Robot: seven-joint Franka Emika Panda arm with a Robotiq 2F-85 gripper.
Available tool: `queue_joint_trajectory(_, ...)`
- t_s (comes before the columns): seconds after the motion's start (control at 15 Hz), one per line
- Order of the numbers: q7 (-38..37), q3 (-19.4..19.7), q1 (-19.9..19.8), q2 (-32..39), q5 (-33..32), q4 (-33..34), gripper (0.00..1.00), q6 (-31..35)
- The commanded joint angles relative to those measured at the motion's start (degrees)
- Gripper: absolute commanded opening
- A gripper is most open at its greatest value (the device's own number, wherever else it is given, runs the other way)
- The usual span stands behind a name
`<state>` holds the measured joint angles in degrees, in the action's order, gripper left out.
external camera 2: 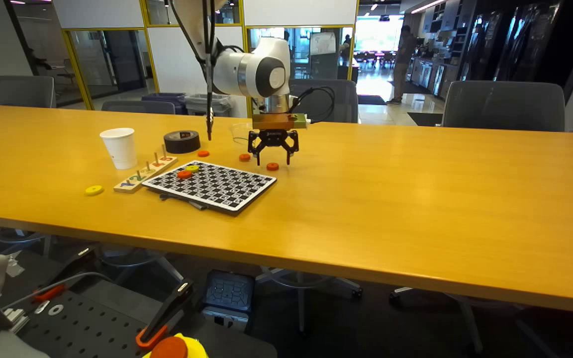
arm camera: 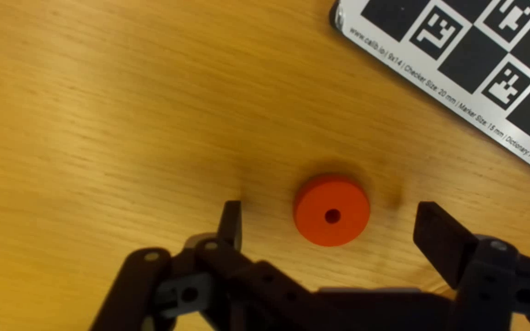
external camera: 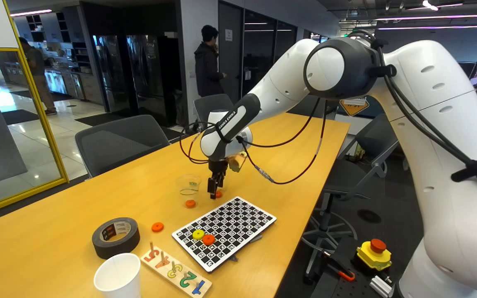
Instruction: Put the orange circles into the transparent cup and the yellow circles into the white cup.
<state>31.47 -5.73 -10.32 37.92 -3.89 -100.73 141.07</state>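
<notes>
Gripper [external camera: 217, 190] points down over the table [external camera: 139, 194], an orange circle [external camera: 219, 194] just beside its tips. Transparent cup [external camera: 188, 188] and checkerboard [external camera: 235, 225] near it; black tape roll [external camera: 116, 247] well apart from it, white cup [external camera: 120, 281] farther out.

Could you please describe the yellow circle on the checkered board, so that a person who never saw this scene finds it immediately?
On the long wooden table is a black-and-white checkered board. At the board's end nearest the numbered peg strip sits the yellow circle. Its close neighbour there is an orange circle; the other yellow circle lies off the board.
</notes>
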Motion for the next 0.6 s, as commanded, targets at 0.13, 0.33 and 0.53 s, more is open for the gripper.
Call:
queue_joint_trajectory(0.13, 1.38, -0.92, -1.1, 0.42, 1.95, 1.54, 0.49, -1.41)
queue_joint_trajectory(0.33, 1.13, -0.79, -1.0, 0.36, 2.1, 1.57, 0.27, -1.8)
queue_joint_trajectory(0.53, 0.93, -0.66, -0.89, 0.35, 2.05, 1.85, 0.21, -2.53)
